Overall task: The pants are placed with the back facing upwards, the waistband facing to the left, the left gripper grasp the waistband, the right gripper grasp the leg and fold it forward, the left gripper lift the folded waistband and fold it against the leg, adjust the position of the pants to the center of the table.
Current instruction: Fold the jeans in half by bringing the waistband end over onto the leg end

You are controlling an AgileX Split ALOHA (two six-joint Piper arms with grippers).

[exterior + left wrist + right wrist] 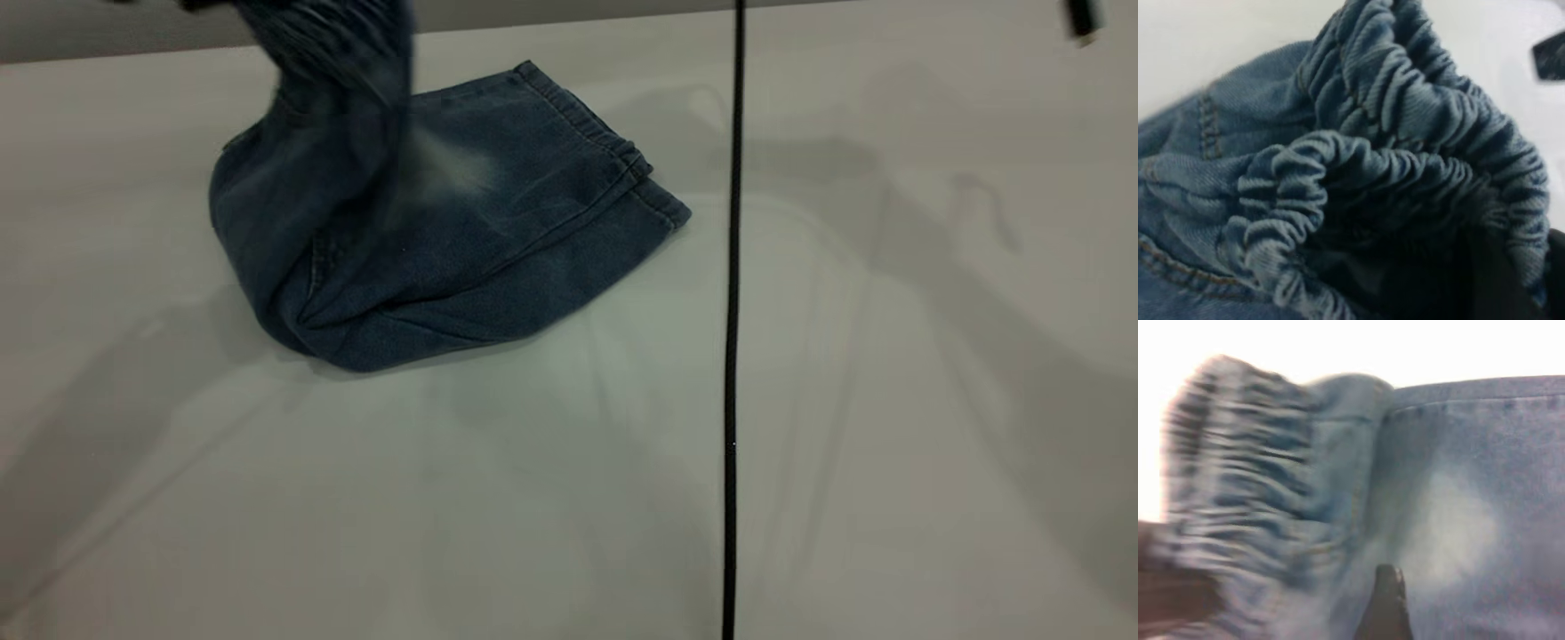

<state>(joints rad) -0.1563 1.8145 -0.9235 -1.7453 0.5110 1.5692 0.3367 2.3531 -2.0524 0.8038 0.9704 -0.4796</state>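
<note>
The blue denim pants (498, 240) lie folded at the far left of the table (889, 462), hems (622, 169) pointing right and a faded patch (453, 169) on top. The ruffled waistband (333, 62) is raised above the pile and blurred. My left gripper (1471, 273) is shut on the waistband (1405, 113), with gathered elastic filling its view. My right gripper (1083, 20) hangs close over the pants, by the raised waistband. One dark fingertip (1385, 603) shows over the leg (1471, 520), with nothing held.
A black cable (733, 311) runs straight down the view, just right of the hems. Bare tabletop spreads in front of the pants and to their right. The table's back edge (133, 53) lies close behind the pants.
</note>
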